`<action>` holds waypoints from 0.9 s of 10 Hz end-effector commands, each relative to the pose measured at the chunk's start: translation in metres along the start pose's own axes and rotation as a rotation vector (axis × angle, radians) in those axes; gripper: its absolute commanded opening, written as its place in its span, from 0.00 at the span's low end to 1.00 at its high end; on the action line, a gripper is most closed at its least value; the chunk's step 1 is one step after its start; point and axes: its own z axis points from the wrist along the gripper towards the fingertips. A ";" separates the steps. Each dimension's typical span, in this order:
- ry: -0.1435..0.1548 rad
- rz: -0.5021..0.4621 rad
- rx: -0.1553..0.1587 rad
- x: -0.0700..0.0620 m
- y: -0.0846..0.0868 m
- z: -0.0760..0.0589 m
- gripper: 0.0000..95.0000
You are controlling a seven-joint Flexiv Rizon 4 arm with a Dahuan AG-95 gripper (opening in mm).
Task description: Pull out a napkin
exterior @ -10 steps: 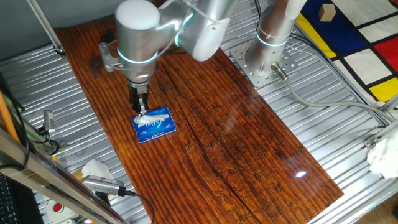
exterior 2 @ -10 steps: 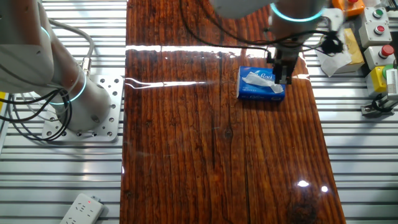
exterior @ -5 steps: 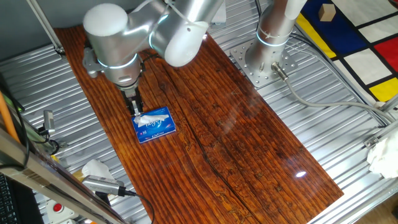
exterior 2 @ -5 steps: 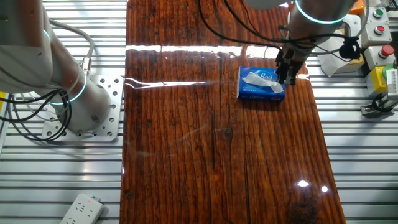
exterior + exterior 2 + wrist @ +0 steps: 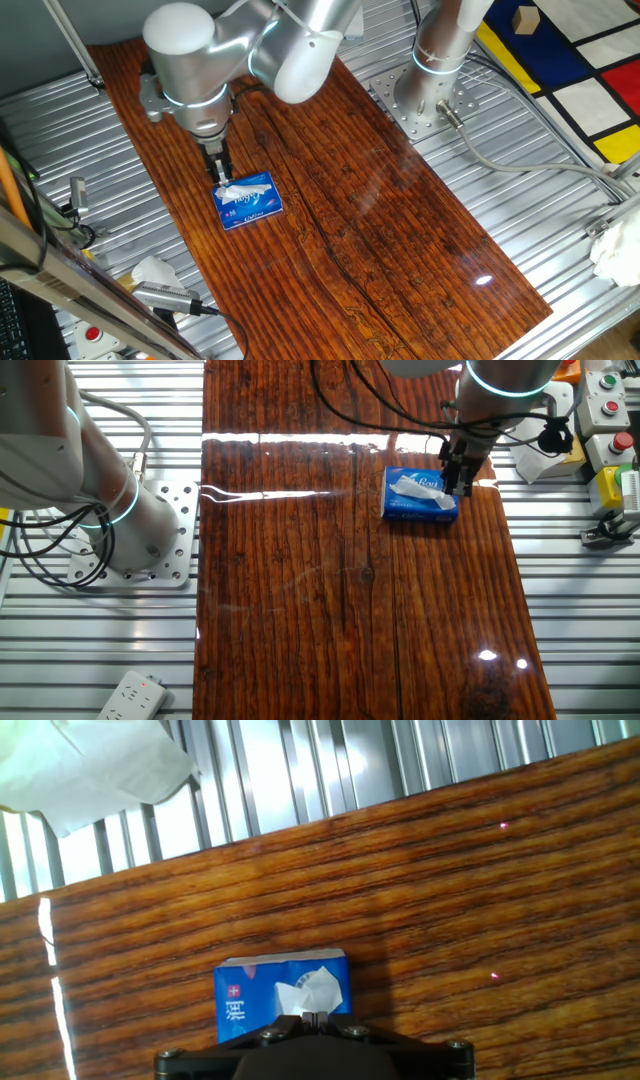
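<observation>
The blue tissue pack [image 5: 252, 205] lies flat on the wooden board [image 5: 340, 200], near its left edge. The white napkin [image 5: 241, 187] sticks out of the pack's top slot as a crumpled tuft. My gripper [image 5: 221, 181] points down at the tuft's left end with its fingers pressed together on the napkin's tip. In the other fixed view the gripper [image 5: 461, 490] stands at the right end of the pack [image 5: 418, 503], by the napkin [image 5: 409, 486]. In the hand view the closed fingertips [image 5: 313, 1017] meet the napkin [image 5: 316, 988] on the pack [image 5: 248, 995].
A rounded white paper wad [image 5: 155, 270] lies off the board on the ribbed metal table; it also shows in the hand view [image 5: 90, 765]. Button boxes [image 5: 605, 400] stand near the pack. A second arm's base [image 5: 425, 85] is bolted beside the board.
The arm's upper body swung left and then back a little, and the gripper turned slightly in place over the pack. The fingers closed fully at the napkin tuft. The pack has not moved.
</observation>
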 end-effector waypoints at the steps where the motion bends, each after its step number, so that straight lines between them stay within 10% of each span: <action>1: 0.002 -0.005 0.001 -0.001 0.000 0.001 0.00; 9: 0.001 0.050 -0.044 -0.004 0.001 0.010 0.20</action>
